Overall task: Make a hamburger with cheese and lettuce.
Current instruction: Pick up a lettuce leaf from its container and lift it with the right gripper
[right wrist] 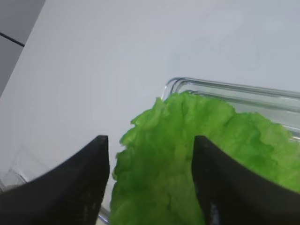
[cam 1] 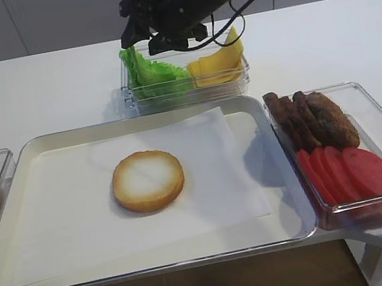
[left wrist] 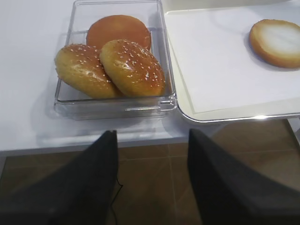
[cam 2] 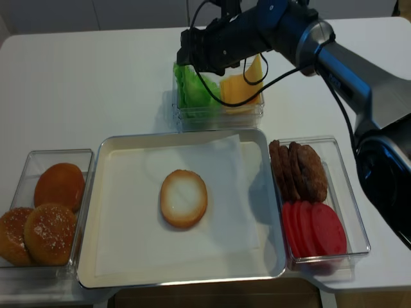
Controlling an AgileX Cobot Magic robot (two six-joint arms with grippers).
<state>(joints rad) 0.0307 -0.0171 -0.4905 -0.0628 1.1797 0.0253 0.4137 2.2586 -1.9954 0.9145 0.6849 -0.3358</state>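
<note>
The hamburger bun half point(cam 1: 148, 180) lies cut face up on white paper in the middle of the tray; it also shows in the left wrist view point(left wrist: 276, 42). The lettuce point(cam 1: 154, 76) and the cheese slices point(cam 1: 216, 67) stand side by side in a clear box point(cam 1: 187, 96) behind the tray. My right gripper point(cam 1: 147, 36) hangs open just above the lettuce. In the right wrist view the lettuce point(right wrist: 197, 154) fills the gap between the spread fingers of the gripper point(right wrist: 151, 140). My left gripper point(left wrist: 152, 133) is open and empty, over the floor in front of the table edge.
The metal tray point(cam 1: 100, 126) takes up the table's front middle. A clear box at the right holds dark patties point(cam 1: 319, 118) and red tomato slices point(cam 1: 350, 171). A clear box at the left holds bun halves point(left wrist: 117, 61). The right arm's cable hangs over the cheese.
</note>
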